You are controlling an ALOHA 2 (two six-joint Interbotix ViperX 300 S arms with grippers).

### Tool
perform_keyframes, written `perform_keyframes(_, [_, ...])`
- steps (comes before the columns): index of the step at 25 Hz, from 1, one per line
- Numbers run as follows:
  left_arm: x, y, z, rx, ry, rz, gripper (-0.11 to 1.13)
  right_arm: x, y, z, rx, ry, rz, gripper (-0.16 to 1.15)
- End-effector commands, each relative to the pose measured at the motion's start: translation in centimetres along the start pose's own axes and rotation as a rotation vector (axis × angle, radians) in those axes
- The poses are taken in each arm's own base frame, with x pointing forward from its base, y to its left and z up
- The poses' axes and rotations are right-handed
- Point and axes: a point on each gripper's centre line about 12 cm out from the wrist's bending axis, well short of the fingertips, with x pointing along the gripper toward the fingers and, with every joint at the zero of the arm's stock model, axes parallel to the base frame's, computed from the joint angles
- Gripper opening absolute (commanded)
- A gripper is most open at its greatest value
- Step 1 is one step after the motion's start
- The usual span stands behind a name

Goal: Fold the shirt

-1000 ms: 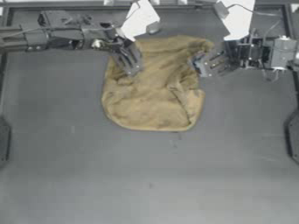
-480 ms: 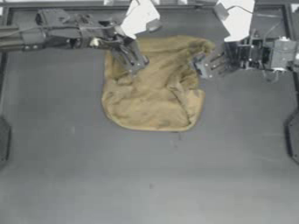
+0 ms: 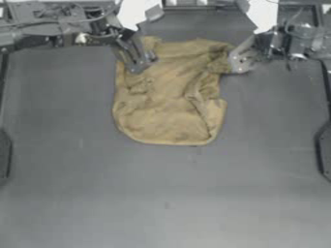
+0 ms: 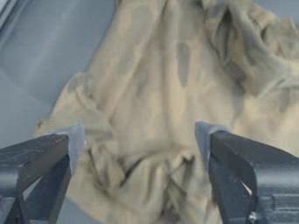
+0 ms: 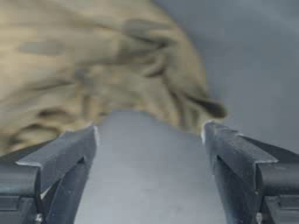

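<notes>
The tan camouflage shirt [image 3: 169,97] lies crumpled in a rounded heap at the far middle of the table. My left gripper [image 3: 139,61] hovers open over the heap's far left corner. In the left wrist view the wrinkled shirt [image 4: 175,78] fills the space beyond the left gripper [image 4: 140,135], with cloth under the spread jaws. My right gripper [image 3: 237,64] is open at the heap's far right corner. In the right wrist view the right gripper [image 5: 151,131] has bare table between its jaws, and the shirt's bunched edge [image 5: 116,70] lies just beyond them.
The dark table [image 3: 168,193] stretches bare toward the near side. White arm housings [image 3: 139,10] sit along the far edge, and dark fixtures [image 3: 325,150] stand at the left and right edges.
My right gripper has drawn back slightly toward the far right, off the cloth's corner. The left gripper has also drawn back slightly toward the far left, and most of the shirt has hardly moved.
</notes>
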Motion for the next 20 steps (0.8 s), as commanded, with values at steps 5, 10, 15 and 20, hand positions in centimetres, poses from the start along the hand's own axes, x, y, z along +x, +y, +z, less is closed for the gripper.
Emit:
perform_keyframes(5, [-4.4,-0.9,0.9,0.016,-0.084,-0.018,1.02,1.2,-1.6,1.2,0.035,0.012,0.005,0.98])
perform_keyframes(10, [-4.5,-1.3,0.2,0.021,-0.072,-0.026,1.02,3.4,-2.8,0.8,0.095,0.041,0.025,0.98])
perform_keyframes(15, [-4.5,-1.4,-0.2,0.023,-0.063,-0.027,1.01,5.1,-3.6,0.0,0.142,0.065,0.032,0.98])
perform_keyframes(20, [-4.6,-1.4,-0.2,0.025,-0.066,-0.027,1.01,6.1,-4.2,-0.2,0.172,0.057,0.04,0.98])
